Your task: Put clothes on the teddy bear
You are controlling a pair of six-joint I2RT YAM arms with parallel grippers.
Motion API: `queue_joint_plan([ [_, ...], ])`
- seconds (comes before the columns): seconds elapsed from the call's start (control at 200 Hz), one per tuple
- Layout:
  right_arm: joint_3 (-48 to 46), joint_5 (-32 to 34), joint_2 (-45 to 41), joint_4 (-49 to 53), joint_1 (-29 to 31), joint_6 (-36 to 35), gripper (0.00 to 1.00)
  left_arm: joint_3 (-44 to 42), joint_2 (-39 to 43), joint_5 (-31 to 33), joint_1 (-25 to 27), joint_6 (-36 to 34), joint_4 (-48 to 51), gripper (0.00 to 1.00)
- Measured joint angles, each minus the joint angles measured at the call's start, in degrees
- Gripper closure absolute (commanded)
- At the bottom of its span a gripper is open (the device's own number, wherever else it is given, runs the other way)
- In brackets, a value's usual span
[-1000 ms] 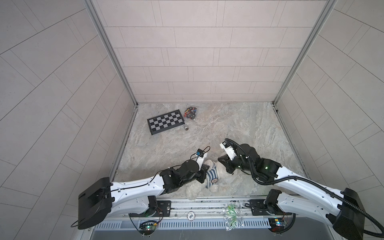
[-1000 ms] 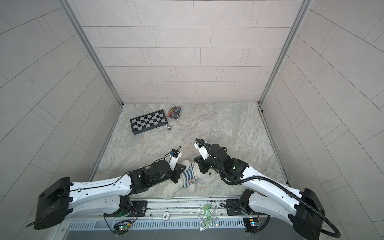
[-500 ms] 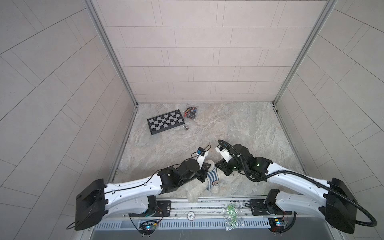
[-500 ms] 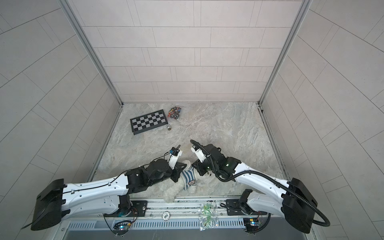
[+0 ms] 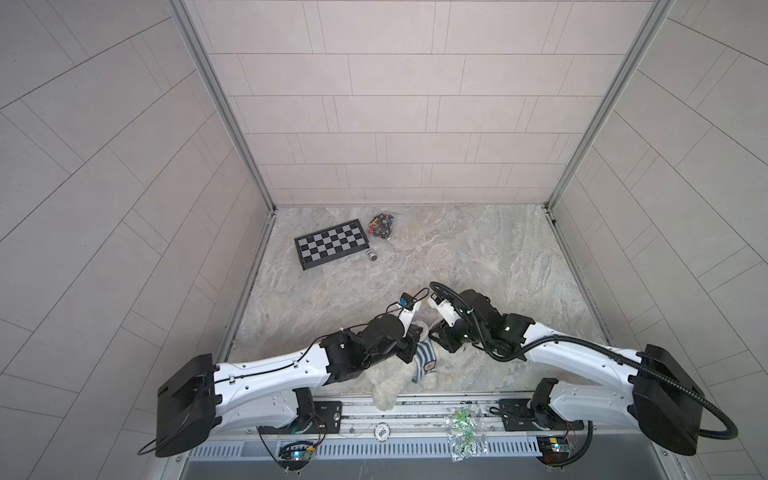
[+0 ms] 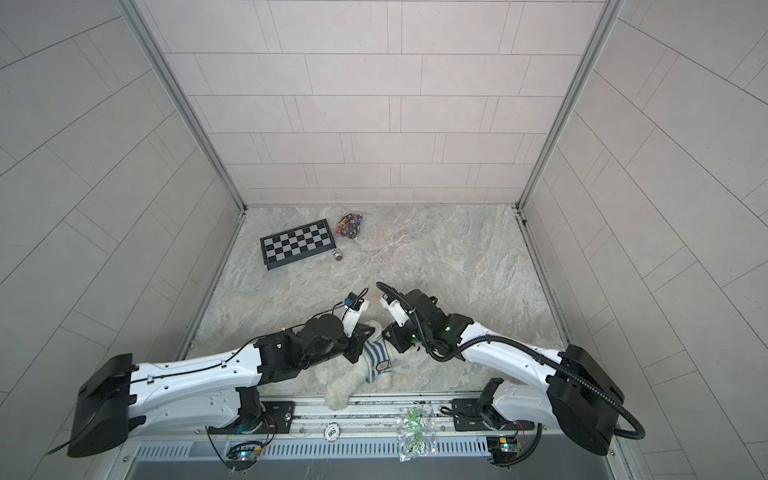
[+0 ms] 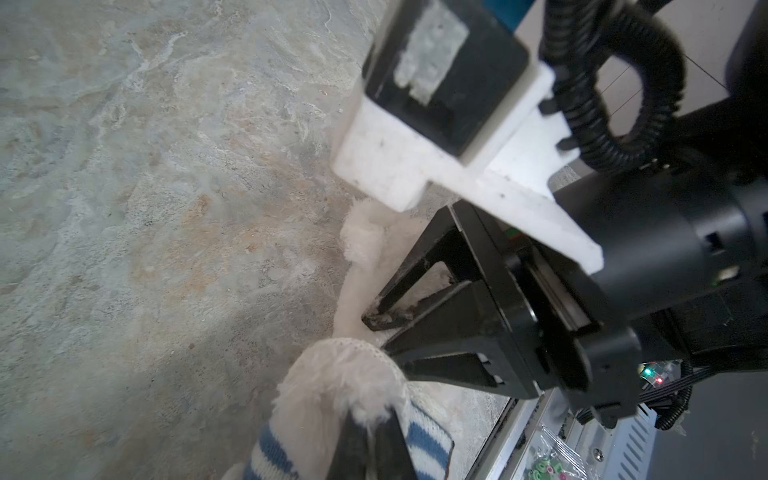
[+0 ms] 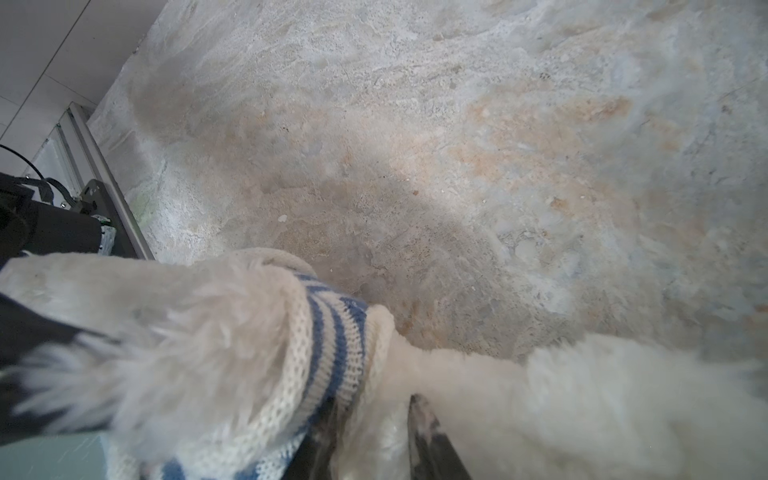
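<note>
A: Well, where's the teddy bear [image 5: 390,388]?
B: At the tabletop [image 5: 478,257] edge, well apart from the chessboard [image 5: 331,243]. Only the wrist views show the grips: left fingers [image 7: 395,449] pinched shut on its shirted fur, right fingers [image 8: 428,440] slightly parted around fur.

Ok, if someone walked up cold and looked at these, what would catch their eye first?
The white teddy bear at the near edge of the table, with a blue-and-white striped shirt around its body and both arms meeting over it. The left gripper is pinched shut on the shirt, while the right gripper has its jaws parted against the fur. After that, the checkerboard at the table's far left.
</note>
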State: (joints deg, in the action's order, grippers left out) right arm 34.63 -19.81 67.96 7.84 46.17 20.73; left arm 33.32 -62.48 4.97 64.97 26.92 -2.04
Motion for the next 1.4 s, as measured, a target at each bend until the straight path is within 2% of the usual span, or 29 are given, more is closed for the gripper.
queue_joint_plan([
  [0.22,-0.09,0.72,2.32,-0.66,-0.13,-0.13,1.0,0.13,0.0,-1.18,-2.19,0.52,0.0,1.0],
  [0.456,-0.04,2.05,2.34,-0.52,-0.85,-0.81,1.0,0.13,0.37,-2.21,-5.18,0.7,1.07,1.0],
  [0.641,-1.49,5.7,-3.32,-0.44,-2.08,-0.83,1.0,0.13,3.41,-3.15,-7.67,0.48,2.45,1.0],
  [0.986,-2.29,6.78,-6.16,-1.53,-2.86,-1.46,1.0,0.13,4.98,-4.28,-8.33,0.04,2.56,1.0],
  [1.111,-2.29,6.54,-8.72,-0.13,-3.28,-2.23,0.74,0.13,4.52,-4.46,-8.39,0.0,1.73,1.0],
  [1.171,-2.29,6.62,-10.75,1.2,-3.58,-2.05,0.66,0.13,4.11,-4.42,-8.72,-0.2,1.07,1.0],
  [1.402,-1.2,5.66,-14.6,3.37,-3.98,-1.7,0.64,0.13,2.25,-5.2,-9.2,-1.68,-1.77,1.0],
])
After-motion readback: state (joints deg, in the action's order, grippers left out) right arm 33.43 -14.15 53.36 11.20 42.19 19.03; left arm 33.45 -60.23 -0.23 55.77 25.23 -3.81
